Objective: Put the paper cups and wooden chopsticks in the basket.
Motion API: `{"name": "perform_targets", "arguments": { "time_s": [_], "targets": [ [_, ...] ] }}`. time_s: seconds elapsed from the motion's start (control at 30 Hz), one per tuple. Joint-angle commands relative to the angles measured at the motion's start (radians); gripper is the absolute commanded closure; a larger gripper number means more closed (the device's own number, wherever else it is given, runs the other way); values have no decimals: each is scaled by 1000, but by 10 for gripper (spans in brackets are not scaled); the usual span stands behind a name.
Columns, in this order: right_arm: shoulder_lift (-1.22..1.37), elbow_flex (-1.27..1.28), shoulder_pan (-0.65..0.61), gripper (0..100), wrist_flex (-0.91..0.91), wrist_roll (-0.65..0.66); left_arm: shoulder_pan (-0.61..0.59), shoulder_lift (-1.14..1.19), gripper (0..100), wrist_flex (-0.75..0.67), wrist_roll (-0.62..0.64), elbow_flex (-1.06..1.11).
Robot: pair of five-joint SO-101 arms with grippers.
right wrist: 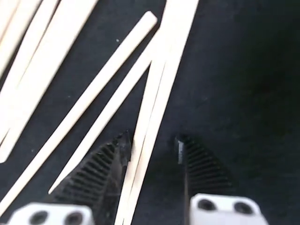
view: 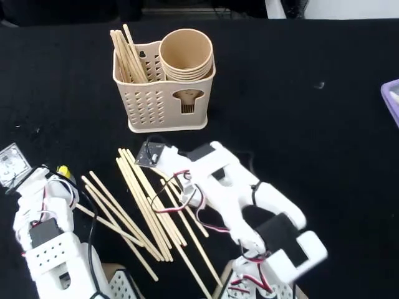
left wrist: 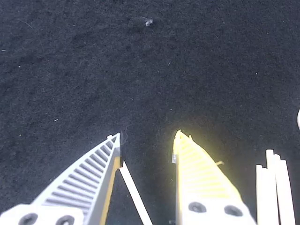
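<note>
1. Wooden chopsticks (view: pixel 146 212) — pale, slim, square-edged and tapering — lie loose in a fan on the black surface (view: pixel 299 124). Their long axes run diagonally between the two arms.
2. Right gripper (right wrist: pixel 152 143) hangs low over this fan with its dark ribbed jaws spread. A touching pair of sticks (right wrist: pixel 154 93) runs between the jaws, lengthwise along the gripper's own pointing direction and closer to one jaw than the other. Closing would, I judge, pinch across the pair's narrow width, which is the favourable way.
3. Left gripper (left wrist: pixel 147 136), one jaw grey and one yellow, is also spread and holds nothing. It sits over bare matte surface at the fan's edge, with one stick end just beside the grey jaw. The right arm is nearer to the bulk of the sticks.
4. Beige plastic basket (view: pixel 163 103), perforated and split into two compartments, stands upright beyond the fan, well apart from both grippers. One compartment holds a nested stack of paper cups (view: pixel 186 53); the other holds stowed chopsticks (view: pixel 128 56), which lean.
</note>
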Motion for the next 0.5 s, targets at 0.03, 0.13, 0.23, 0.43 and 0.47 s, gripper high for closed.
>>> {"name": "perform_targets", "arguments": {
  "time_s": [0.03, 0.13, 0.23, 0.43, 0.47],
  "targets": [
    [16, -47, -8, 939, 5, 6, 10, -12, 812, -17, -11, -45],
    [-39, -41, 2, 979, 35, 6, 10, -12, 812, -17, -11, -45],
    [-148, -62, 40, 988, 114, 6, 10, -12, 812, -17, -11, -45],
    [-486, -105, 61, 988, 233, -64, 19, -12, 812, -18, -11, -47],
    [-541, -117, 46, 988, 239, -101, 27, -12, 812, -18, -11, -47]
  ]
}}
